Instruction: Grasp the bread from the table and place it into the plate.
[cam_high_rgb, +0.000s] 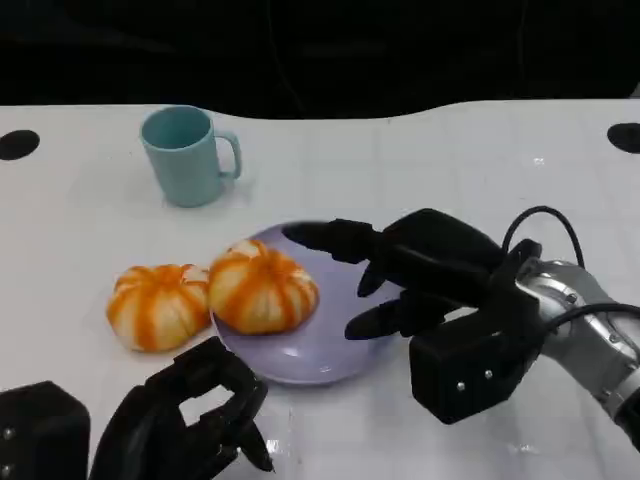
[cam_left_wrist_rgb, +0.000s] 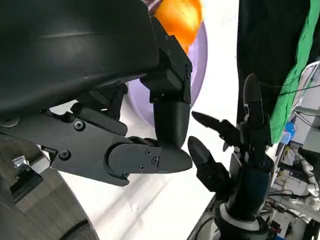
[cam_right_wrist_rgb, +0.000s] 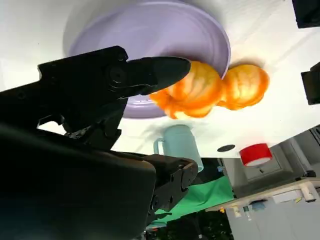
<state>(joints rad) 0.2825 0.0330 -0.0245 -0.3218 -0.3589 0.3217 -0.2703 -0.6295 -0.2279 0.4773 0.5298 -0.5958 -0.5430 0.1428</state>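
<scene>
Now I see my right hand (cam_high_rgb: 400, 275) spread and holding nothing above the lilac plate (cam_high_rgb: 335, 350), while my left hand (cam_high_rgb: 200, 415) curls on nothing near the plate's front edge. One bread (cam_high_rgb: 262, 287) sits on the plate's left side; a second bun (cam_high_rgb: 158, 305) lies just left of it, a teal mug (cam_high_rgb: 187, 155) behind.

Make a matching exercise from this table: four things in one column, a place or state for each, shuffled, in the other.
1. mug
2. bread roll on the left
3. bread roll on the right
4. right hand

A. on the purple plate
B. open above the plate
C. on bare table beside the plate
D. upright at the far left

Pairs: 1-D, 2-C, 3-A, 4-B
</scene>
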